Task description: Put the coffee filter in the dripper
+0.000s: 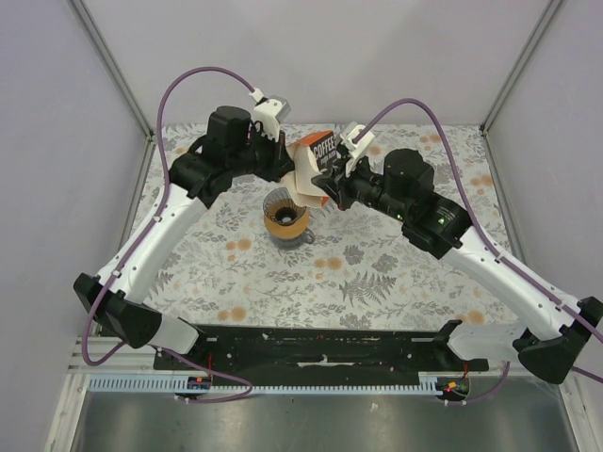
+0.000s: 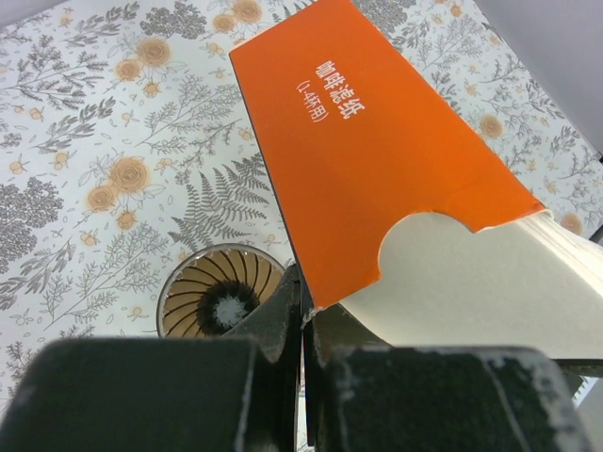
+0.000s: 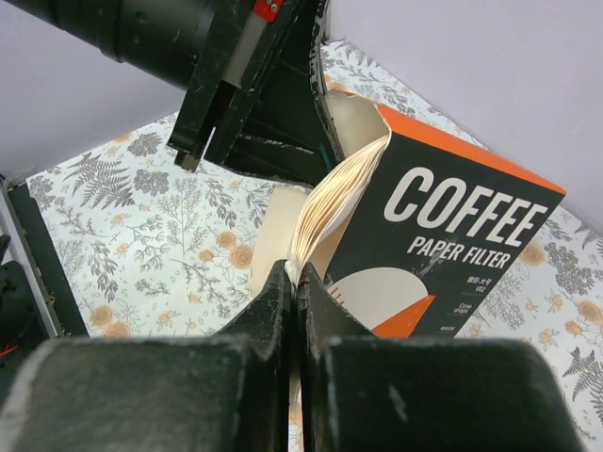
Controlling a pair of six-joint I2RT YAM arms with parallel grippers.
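Above the back middle of the table, the orange-and-black filter packet (image 1: 320, 151) hangs between both arms. My left gripper (image 2: 303, 306) is shut on the lower corner of its orange back (image 2: 358, 141). White coffee filter paper (image 2: 471, 273) shows through the packet's notch. In the right wrist view the filters (image 3: 339, 198) fan out of the packet's open side. My right gripper (image 3: 300, 278) is shut on the edge of the coffee filter sheets. The orange-tan dripper (image 1: 285, 217) stands below the packet. Its dark ribbed cone (image 2: 221, 292) holds nothing.
A floral cloth (image 1: 377, 273) covers the table. Grey walls and metal corner posts (image 1: 113, 66) close in the back and sides. A black base plate (image 1: 320, 347) runs along the near edge. The dripper rests on a glass handled cup (image 1: 303, 235).
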